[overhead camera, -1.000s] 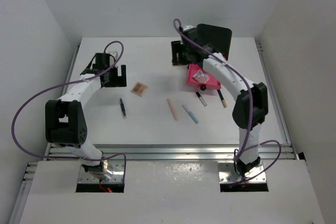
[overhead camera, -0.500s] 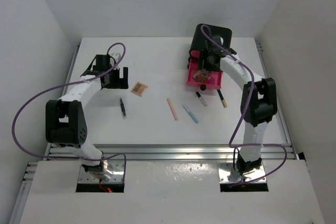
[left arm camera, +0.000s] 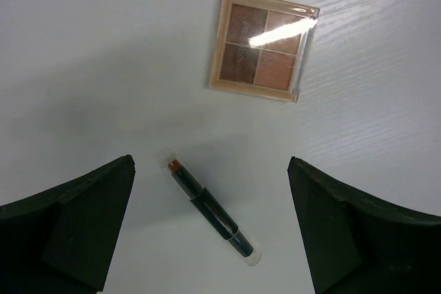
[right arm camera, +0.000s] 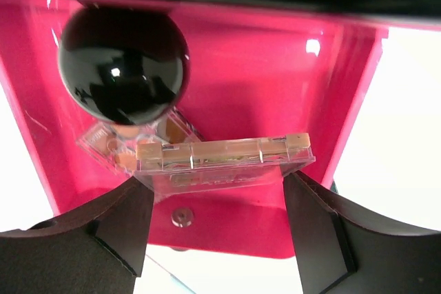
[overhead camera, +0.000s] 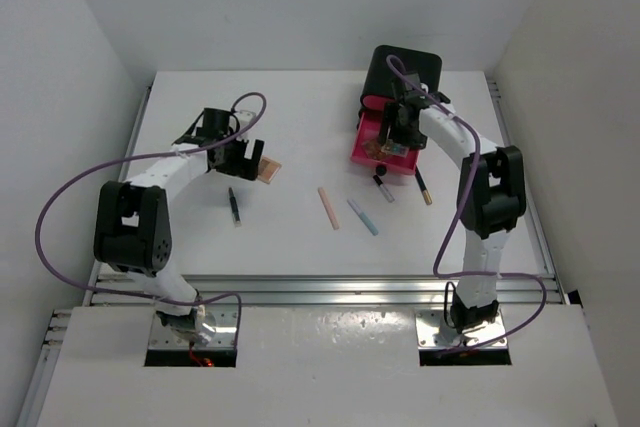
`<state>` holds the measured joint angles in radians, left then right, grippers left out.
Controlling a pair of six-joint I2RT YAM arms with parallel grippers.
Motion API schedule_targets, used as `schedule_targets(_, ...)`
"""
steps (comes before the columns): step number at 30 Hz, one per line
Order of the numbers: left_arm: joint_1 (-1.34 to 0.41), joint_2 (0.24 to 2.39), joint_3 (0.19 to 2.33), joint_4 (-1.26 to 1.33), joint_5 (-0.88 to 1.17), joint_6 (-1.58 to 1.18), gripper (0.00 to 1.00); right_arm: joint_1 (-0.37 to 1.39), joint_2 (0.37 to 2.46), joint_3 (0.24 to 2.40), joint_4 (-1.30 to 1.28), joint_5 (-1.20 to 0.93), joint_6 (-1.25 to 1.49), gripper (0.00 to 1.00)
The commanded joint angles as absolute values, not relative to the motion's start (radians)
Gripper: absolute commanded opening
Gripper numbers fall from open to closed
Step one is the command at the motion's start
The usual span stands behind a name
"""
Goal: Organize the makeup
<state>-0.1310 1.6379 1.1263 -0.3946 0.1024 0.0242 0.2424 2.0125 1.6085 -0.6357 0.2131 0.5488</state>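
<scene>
Now: left claw open over palette and pencil

My left claw (overhead camera: 246, 158) gapes wide and empty above the table (left arm camera: 83, 46). The palette (left arm camera: 264, 55) lies flat just beyond its fingertips. The pencil (left arm camera: 210, 211) is nearer and slants across the gap. My right claw (right arm camera: 213, 181) seems clamped on a second palette (right arm camera: 220, 153), held edge-on over the pink drawer (right arm camera: 275, 80).

— What colours lie under your left wrist?

— A palette (left arm camera: 264, 46) framed in tan, with four pans: three browns and one peach. Below it is my view's black pencil (left arm camera: 210, 211), rusty-brown at the tip and clear at both ends. The table (left arm camera: 83, 46) is plain white.

— And under your right?

— A hot-pink drawer (right arm camera: 275, 87) and a glossy black ball (right arm camera: 122, 67). There is also a second palette (right arm camera: 220, 155), clear-cased with a tan edge. Its pans look brownish, though I see them poorly.
</scene>
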Motion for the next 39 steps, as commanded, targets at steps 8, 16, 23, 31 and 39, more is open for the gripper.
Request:
schedule_targets(8,-0.193,1.73,1.233,-0.356,0.133,0.087,0.99,0.222,2.0,1.713,-0.703,0.179,0.494,0.85)
schedule_targets(16,-0.25,1.824,1.29,-0.347,0.048,0.087,0.99,0.224,1.973,1.744,-0.707,0.146,0.456,0.91)
schedule_targets(23,-0.278,1.959,1.37,-0.337,-0.03,0.065,0.99,0.23,1.868,1.661,-0.658,0.084,0.414,0.91)
schedule_targets(31,-0.287,2.051,1.424,-0.371,-0.092,-0.014,0.99,0.232,1.729,1.526,-0.608,0.081,0.419,0.93)
schedule_targets(39,-0.287,2.072,1.379,-0.425,0.076,-0.061,0.71,0.229,1.651,1.482,-0.597,0.109,0.408,0.93)
